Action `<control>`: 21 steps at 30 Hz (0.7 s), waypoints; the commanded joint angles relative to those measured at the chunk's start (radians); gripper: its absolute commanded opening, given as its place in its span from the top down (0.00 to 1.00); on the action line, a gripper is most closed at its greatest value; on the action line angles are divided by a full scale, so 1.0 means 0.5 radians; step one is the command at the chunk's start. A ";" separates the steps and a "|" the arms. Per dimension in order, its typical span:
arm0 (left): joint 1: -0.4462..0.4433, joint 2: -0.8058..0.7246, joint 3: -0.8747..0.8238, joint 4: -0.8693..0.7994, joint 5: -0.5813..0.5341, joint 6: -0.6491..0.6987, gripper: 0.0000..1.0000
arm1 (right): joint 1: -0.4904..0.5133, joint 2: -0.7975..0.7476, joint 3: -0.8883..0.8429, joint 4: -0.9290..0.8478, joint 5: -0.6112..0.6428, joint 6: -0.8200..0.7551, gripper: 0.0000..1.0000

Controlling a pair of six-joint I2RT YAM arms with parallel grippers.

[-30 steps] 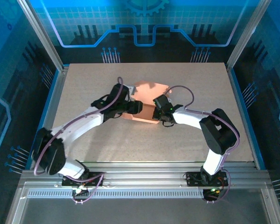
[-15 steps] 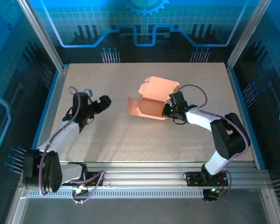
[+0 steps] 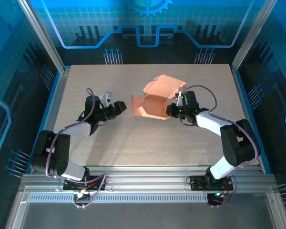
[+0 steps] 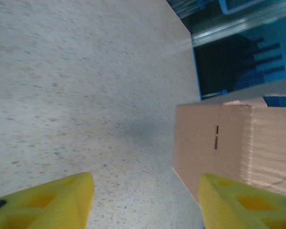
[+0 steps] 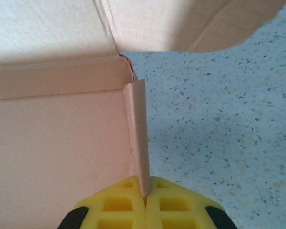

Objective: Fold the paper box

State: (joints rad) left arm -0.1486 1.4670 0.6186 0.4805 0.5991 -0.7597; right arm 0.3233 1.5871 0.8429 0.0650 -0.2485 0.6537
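Paper box (image 3: pixel 155 101) stood propped because your right gripper (image 5: pixel 145 199) pinched its 3 o'clock wall; your left gripper (image 4: pixel 145 186) moved in part-open, empty, at 9 o'clock.

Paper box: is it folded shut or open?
The paper box is open, only partly folded: walls stand up, but the lid flap is raised and the inside shows.

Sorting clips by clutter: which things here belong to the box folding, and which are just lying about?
Job: paper box, one edge pinched in the right tool; left tool, open, close by the box.
Just there: table, metal frame, blue backdrop.
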 commanded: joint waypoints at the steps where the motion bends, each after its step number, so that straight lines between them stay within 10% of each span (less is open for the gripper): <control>1: -0.039 0.048 0.066 0.175 0.135 0.016 0.43 | -0.035 -0.063 -0.012 0.075 -0.098 0.009 1.00; 21: -0.238 0.119 0.221 0.086 0.220 0.037 0.53 | 0.115 -0.057 0.137 -0.270 0.385 -0.128 1.00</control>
State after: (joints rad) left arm -0.2501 1.5028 0.6899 0.5583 0.6891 -0.7609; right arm 0.3565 1.5818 0.8520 -0.0120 -0.1333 0.6270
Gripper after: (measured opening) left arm 0.473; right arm 0.055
